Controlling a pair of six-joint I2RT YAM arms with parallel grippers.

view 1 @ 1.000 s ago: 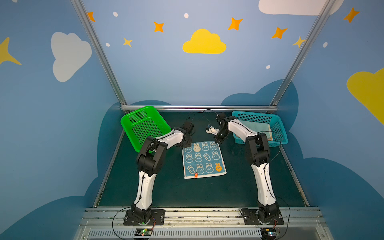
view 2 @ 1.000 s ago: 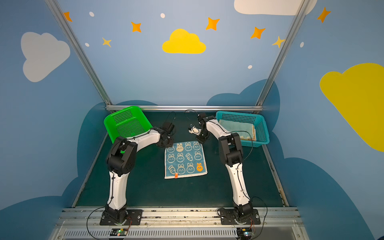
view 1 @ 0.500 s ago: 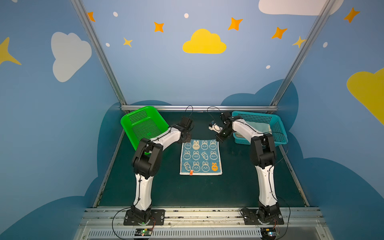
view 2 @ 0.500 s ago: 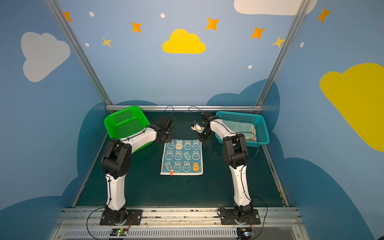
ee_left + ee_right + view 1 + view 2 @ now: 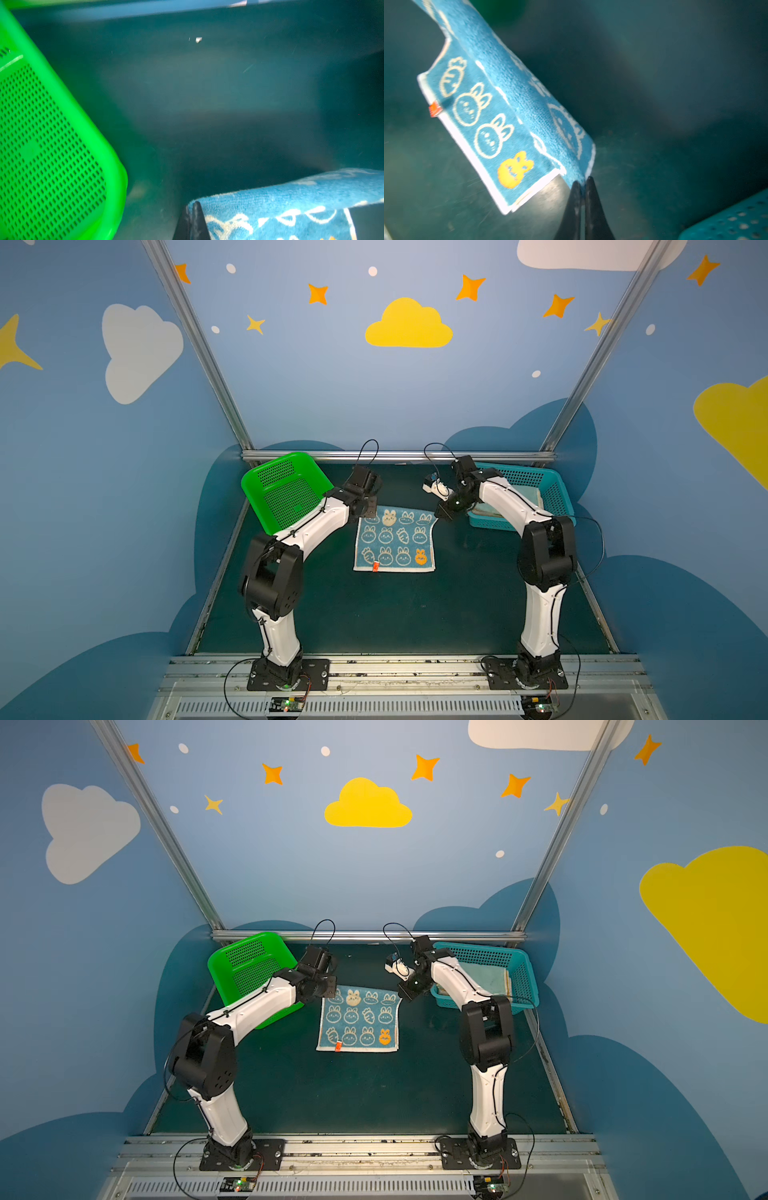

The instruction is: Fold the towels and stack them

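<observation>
Progress early. Lone blue towel (image 5: 394, 545) lay mid-mat, near edge flat, far edge raised off mat (image 5: 395, 614). Fingers of left gripper (image 5: 192, 216) were pressed together on far-left corner; right gripper (image 5: 583, 187) was likewise pinched tight on far-right corner. First fold judged begun, not laid down; stacking not started. A pale towel (image 5: 486, 977) sat in teal basket (image 5: 557, 499), likely waiting. Green basket (image 5: 286, 489) stood tilted just beside left arm, looked empty. Nothing lay in fold path.
</observation>
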